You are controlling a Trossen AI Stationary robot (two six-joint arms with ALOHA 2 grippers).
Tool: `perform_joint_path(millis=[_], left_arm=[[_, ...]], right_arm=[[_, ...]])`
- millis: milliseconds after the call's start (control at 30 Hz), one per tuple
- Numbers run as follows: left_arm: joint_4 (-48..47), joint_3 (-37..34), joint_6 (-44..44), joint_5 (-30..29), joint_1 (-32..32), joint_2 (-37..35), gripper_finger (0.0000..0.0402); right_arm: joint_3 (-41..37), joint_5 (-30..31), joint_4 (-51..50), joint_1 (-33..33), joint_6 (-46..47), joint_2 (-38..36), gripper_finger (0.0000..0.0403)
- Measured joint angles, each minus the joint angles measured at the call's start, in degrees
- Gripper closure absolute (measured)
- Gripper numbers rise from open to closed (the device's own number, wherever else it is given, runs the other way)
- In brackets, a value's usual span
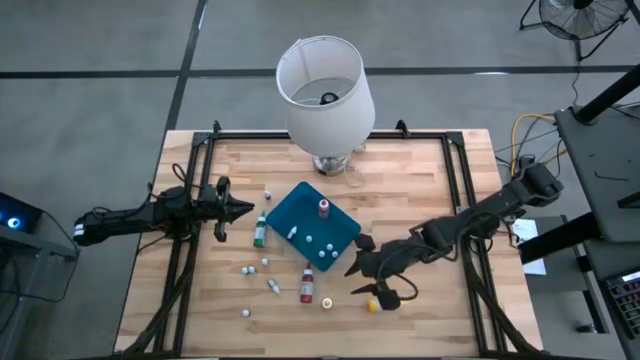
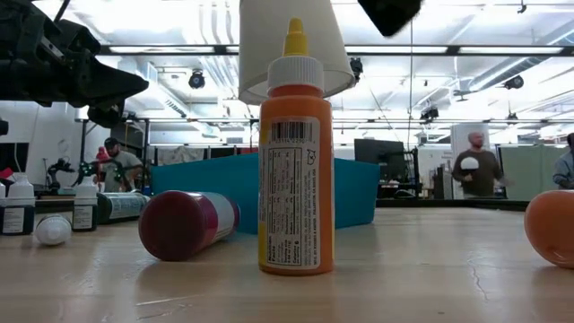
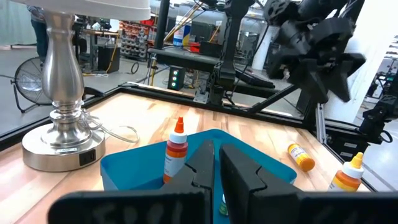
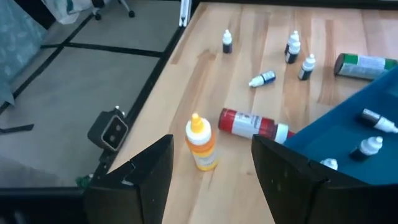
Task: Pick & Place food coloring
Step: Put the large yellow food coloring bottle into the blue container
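**Open claw near a wobbly little bottle**

We start on the left. Our left gripper (image 1: 243, 209) is squeezed tight with nothing in it, and it waits. Just past its tip lies the green bottle (image 1: 260, 231) on its side, next to the blue tray (image 1: 345, 222). In the tray, beyond that claw, an orange-topped bottle (image 3: 176, 151) stands up.

Next comes the red bottle (image 4: 254, 124). It lies flat on the wood table (image 1: 430, 300), a bit ahead of our right gripper (image 4: 211, 171).

That right claw is about half open and holds nothing. The orange bottle with the yellow tip (image 4: 201, 144) stands right in front of it, between the two fingers but farther out.

We think the standing bottle could tip over if a finger bumps it on the way in. It is tall and thin. The red one is round, so it could roll off if nudged. The claw could also knock the tray.

Close beside the right claw, another orange bottle (image 1: 373, 305) lies down.

On the standing bottle we see a barcode and tiny print. We cannot read the words or any brand.
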Motion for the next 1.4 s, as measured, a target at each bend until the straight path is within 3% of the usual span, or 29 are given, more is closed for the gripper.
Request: perform_joint_path(millis=[300, 933, 1400], left_arm=[[0.0, 0.0, 0.0, 0.0, 0.0, 0.2, 0.0402], [0.0, 0.0, 0.0, 0.0, 0.0, 0.3, 0.0402], [0.0, 0.0, 0.0, 0.0, 0.0, 0.3, 0.0402]], right_arm=[[9.6, -0.1, -12.9, 0.0, 0.1, 1.1, 0.0195], [29.6, -3.5, -23.7, -0.2, 0.2, 10.0, 0.0195], [43.1, -3.8, -37.9, 0.0, -8.6, 21.1, 0.0195]])
